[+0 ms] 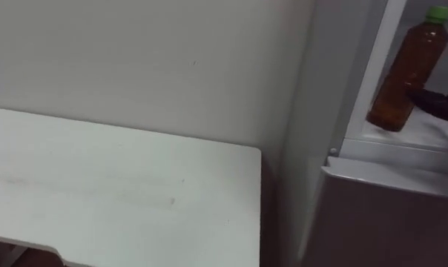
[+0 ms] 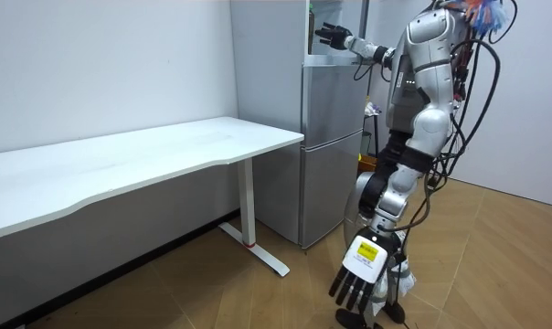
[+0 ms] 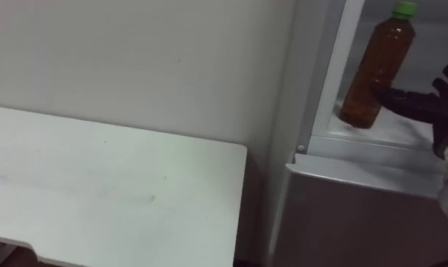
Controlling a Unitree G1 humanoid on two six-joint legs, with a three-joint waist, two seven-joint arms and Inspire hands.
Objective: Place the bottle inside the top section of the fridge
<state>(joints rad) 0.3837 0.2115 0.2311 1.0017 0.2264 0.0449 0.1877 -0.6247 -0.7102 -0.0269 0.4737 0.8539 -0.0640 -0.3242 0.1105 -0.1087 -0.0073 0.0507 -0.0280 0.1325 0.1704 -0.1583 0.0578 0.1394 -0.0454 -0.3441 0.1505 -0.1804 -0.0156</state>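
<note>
Left eye view: the bottle (image 1: 406,70) was seen standing slightly tilted inside the upper fridge (image 1: 432,135), past the white table (image 1: 120,193). Right eye view: the right hand (image 3: 420,100) was held just beside the bottle, fingers straight and released. Whether they touched it could not be told. Room view: the left hand (image 2: 358,274) was hung low, fingers relaxed.

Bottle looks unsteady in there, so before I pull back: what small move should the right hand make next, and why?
Probably steady the bottle upright first. It stands tilted in the upper fridge, and the open right hand has its fingertips by the bottle's lower side; withdrawing now might let it topple.
</note>
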